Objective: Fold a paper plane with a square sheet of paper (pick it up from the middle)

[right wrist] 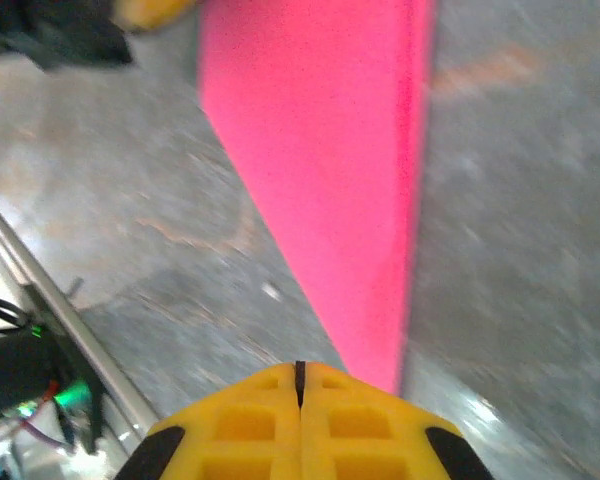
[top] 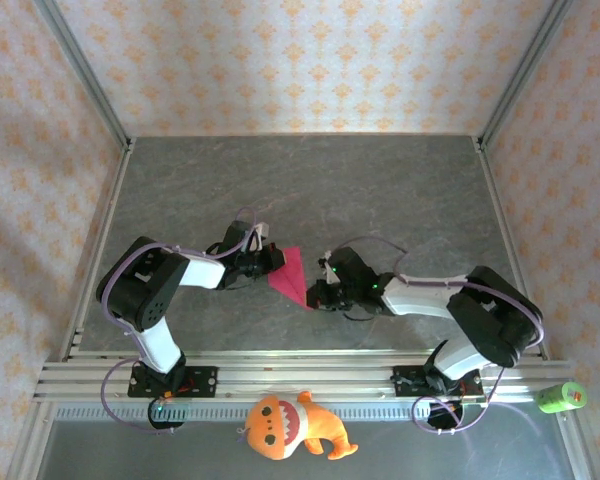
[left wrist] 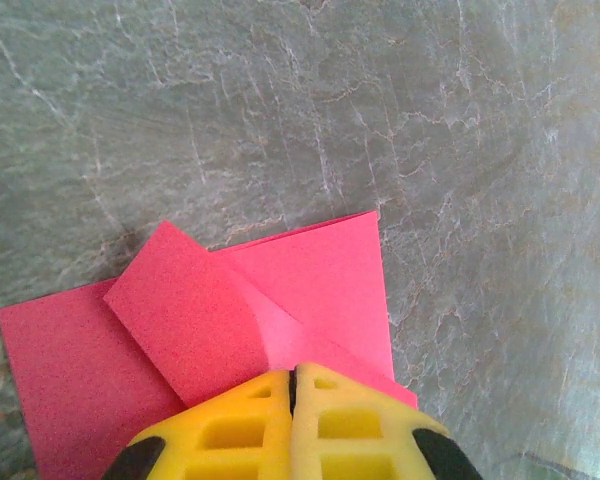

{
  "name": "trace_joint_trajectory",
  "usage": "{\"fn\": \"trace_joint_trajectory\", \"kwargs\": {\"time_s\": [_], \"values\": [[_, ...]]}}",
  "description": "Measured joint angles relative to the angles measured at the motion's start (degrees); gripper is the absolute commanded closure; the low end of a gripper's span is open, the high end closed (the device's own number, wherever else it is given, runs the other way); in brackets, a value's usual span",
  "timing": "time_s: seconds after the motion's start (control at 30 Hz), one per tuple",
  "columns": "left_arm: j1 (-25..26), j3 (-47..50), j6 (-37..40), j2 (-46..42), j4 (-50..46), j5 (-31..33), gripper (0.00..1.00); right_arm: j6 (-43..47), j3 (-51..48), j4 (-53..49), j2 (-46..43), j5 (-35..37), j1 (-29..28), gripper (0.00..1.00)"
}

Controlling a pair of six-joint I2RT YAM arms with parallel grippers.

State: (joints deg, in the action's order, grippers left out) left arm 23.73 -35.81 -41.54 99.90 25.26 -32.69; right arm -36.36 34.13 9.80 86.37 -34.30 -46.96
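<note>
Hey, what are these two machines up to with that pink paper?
Two robot arms are folding a pink sheet of paper into a paper plane on the grey table. The sheet is partly folded: one corner flap lies turned over, and the end near the right arm tapers to a point. The left gripper and the right gripper are both closed, tips down at opposite sides of the paper. Whether they pinch or just press it, I cannot tell. An orange plush toy sits apart at the near edge.

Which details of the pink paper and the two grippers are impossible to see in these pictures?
1. Left wrist view: the left gripper hides the near edge of the paper; contact is unclear.
2. Right wrist view: blurred; the right gripper covers the paper's narrow end.
3. Top view: the folds are too small to read.
</note>
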Motion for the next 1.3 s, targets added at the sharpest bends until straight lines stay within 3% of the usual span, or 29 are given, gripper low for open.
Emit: {"fn": "trace_joint_trajectory", "kwargs": {"time_s": [0.17, 0.33, 0.73, 0.97, 1.3], "values": [[0.0, 0.09, 0.0, 0.0, 0.17, 0.0, 1.0, -0.26, 5.55, 2.82, 6.56, -0.39, -0.15, 1.0], [0.0, 0.2, 0.0, 0.0, 0.39, -0.02, 1.0, -0.28, 4.7, 3.02, 10.29, -0.66, -0.39, 1.0], [0.04, 0.31, -0.04, 0.0, 0.66, 0.07, 1.0, -1.86, -8.83, 7.5, 0.11, -2.19, -0.66, 1.0], [0.04, 1.11, -1.2, -0.02, 2.32, 0.11, 1.0, -5.99, -8.81, 3.13, -6.82, -0.48, -1.01, 0.69], [0.02, 3.52, -4.94, -0.02, 7.06, 0.2, 1.0, -15.76, -6.01, 3.5, -5.33, 0.74, -1.01, 0.54]]}}
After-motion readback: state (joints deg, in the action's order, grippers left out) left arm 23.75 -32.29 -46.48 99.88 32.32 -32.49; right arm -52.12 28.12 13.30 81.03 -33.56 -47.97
